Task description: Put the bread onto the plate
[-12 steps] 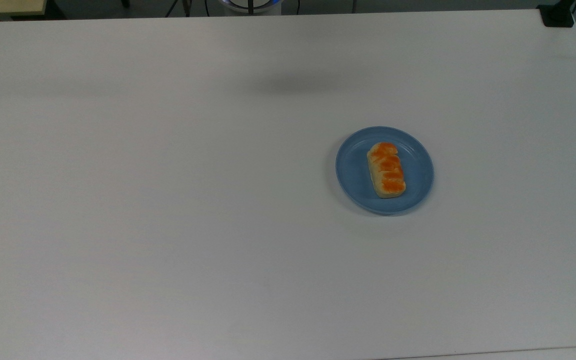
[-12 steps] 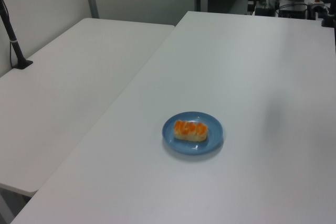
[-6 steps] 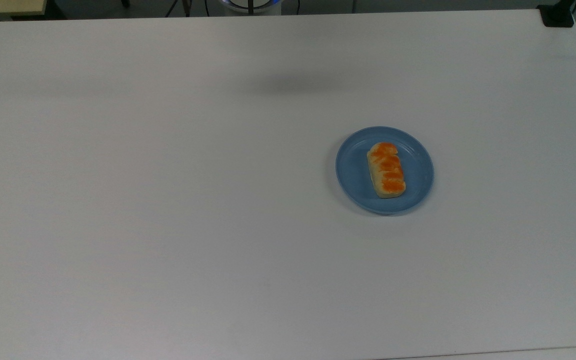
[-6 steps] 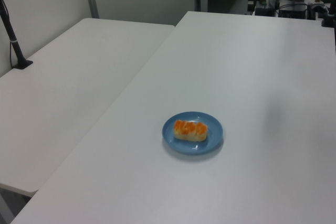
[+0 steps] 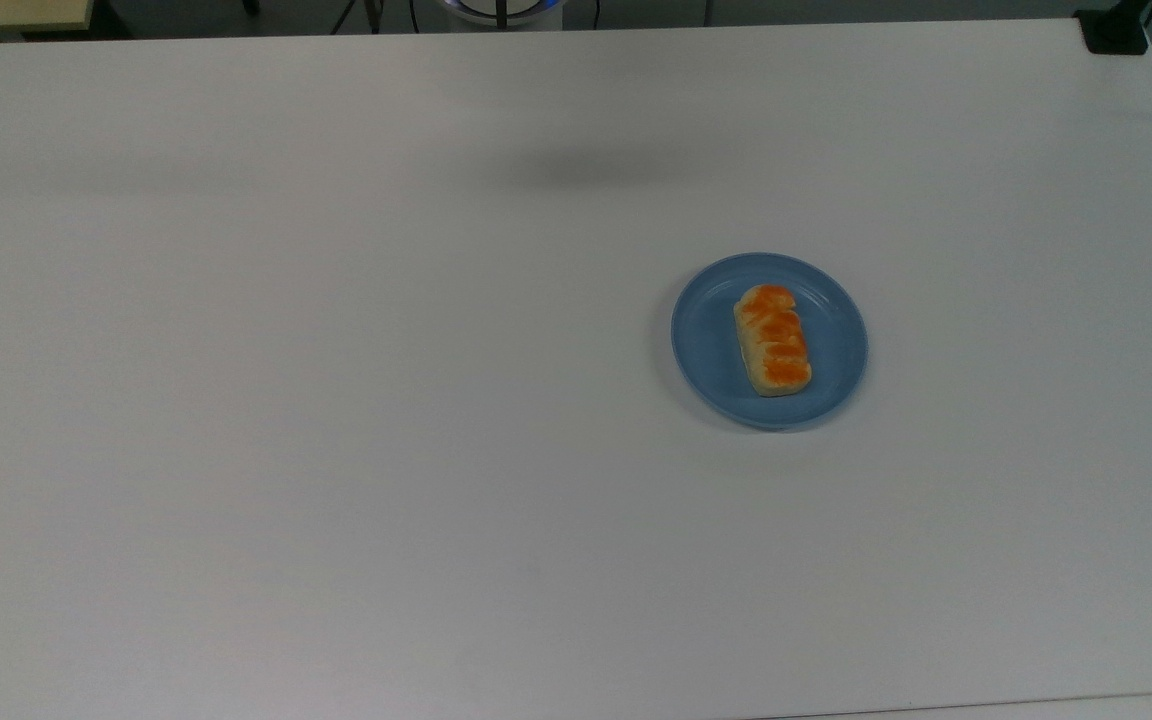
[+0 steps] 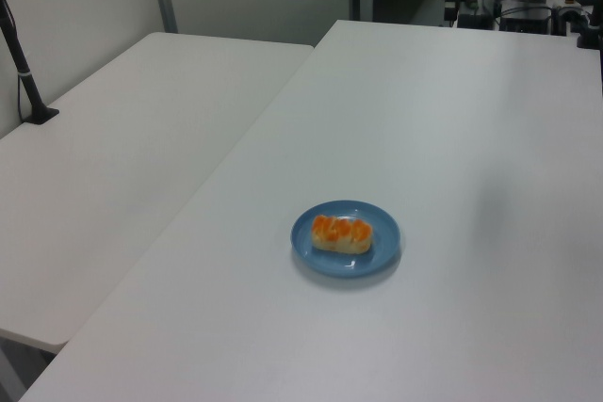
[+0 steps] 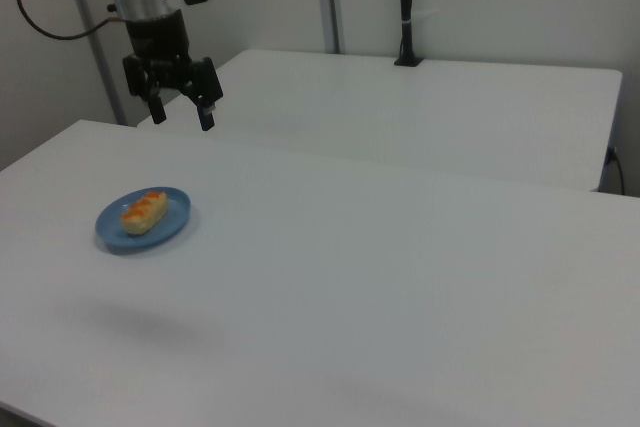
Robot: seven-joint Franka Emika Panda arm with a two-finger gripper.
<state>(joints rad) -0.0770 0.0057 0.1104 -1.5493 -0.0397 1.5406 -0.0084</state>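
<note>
1. Arm pose: in the right view, the white arm comes in from the upper left corner and points its black tool [image 7: 182, 112] downward. The tool hangs high in the air, well above the surface [image 7: 400, 277].
2. Tool state: the two fingers [image 7: 207, 114] stand spread apart with a clear gap between them, and nothing is held.
3. Task thing: the bread [image 5: 773, 340] lies flat on the plate [image 5: 706, 345], glazed orange top upward, within the raised rim. In the top view its long axis runs roughly from the surface's far edge toward the near edge.
4. Plate location: the blue plate sits on the white surface, right of centre in the top view and away from every edge. In the left view the bread [image 6: 342, 233] and plate [image 6: 386, 237] appear in the surface's nearer half. In the right view the bread [image 7: 143, 211] and plate [image 7: 175, 222] lie toward the surface's left edge.
5. Change from the earlier frames: the top and left views match those of a second ago. Bread, plate and the soft shadow [image 5: 586, 167] near the surface's far edge are unmoved.
6. Writing: no legible brand, label or text.
</note>
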